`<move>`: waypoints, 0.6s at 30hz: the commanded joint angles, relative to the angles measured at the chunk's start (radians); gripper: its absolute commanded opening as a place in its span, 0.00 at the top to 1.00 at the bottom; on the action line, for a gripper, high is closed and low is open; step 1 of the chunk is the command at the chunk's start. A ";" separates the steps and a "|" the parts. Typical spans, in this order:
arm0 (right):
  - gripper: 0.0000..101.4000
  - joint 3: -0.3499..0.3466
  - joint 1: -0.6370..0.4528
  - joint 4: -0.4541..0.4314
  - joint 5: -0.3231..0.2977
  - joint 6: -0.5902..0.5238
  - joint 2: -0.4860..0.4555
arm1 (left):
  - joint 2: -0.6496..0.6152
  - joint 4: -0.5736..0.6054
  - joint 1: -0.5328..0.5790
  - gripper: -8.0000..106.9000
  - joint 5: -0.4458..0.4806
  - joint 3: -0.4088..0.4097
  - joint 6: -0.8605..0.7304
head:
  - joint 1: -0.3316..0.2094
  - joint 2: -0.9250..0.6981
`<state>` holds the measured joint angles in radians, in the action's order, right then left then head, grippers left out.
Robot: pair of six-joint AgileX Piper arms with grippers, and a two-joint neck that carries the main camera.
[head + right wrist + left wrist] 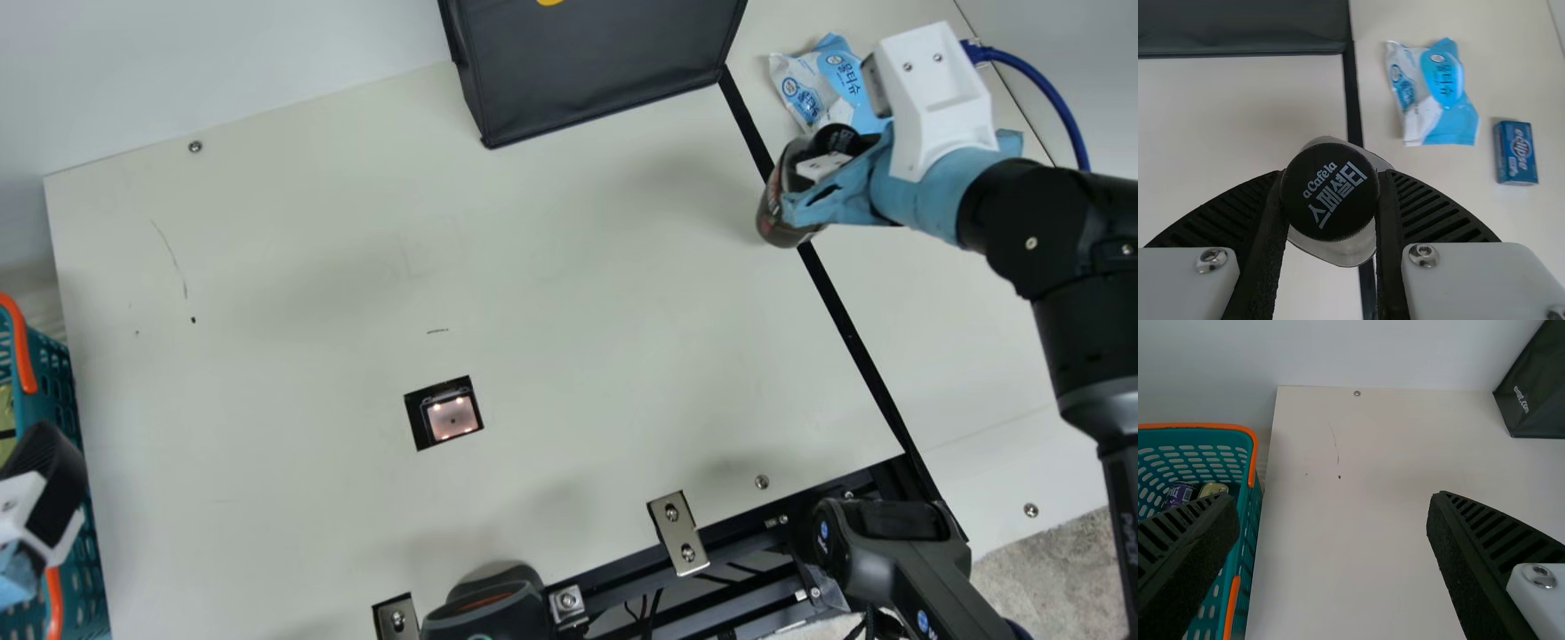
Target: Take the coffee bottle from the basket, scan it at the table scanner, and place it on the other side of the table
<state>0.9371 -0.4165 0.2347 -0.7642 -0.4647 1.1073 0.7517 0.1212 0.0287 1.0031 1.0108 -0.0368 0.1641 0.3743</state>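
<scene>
My right gripper [822, 178] is shut on the dark coffee bottle [782, 209] over the black strip at the table's right part. In the right wrist view the bottle's black cap [1329, 192] sits between the ribbed fingers of the right gripper [1330, 200]. My left gripper [40, 498] is at the left edge beside the teal basket [67, 391]; in the left wrist view the left gripper [1335, 520] stands open with nothing between its fingers. The scanner [452, 418] is set into the table, lit.
A black bag [596, 53] stands at the back. A blue-white wipes pack [827, 84] and a small blue box [1517, 153] lie right of the strip. Cans [1213, 489] are in the basket. Metal brackets [678, 533] line the front edge.
</scene>
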 commanded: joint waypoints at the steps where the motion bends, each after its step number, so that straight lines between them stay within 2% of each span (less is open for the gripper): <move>1: 1.00 0.005 -0.093 0.030 0.002 -0.068 0.013 | 0.000 0.000 0.000 0.15 0.000 0.000 0.000 | -0.026 0.002; 10: 1.00 0.030 -0.288 0.133 0.016 -0.250 0.091 | 0.000 0.000 0.000 0.15 0.000 0.000 0.000 | -0.026 0.002; 18: 1.00 0.043 -0.389 0.203 0.030 -0.367 0.152 | 0.000 0.000 0.000 0.15 0.000 0.000 0.000 | -0.026 0.002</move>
<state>0.9800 -0.7932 0.4264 -0.7294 -0.8098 1.2552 0.7517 0.1212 0.0287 1.0031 1.0108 -0.0368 0.1641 0.3743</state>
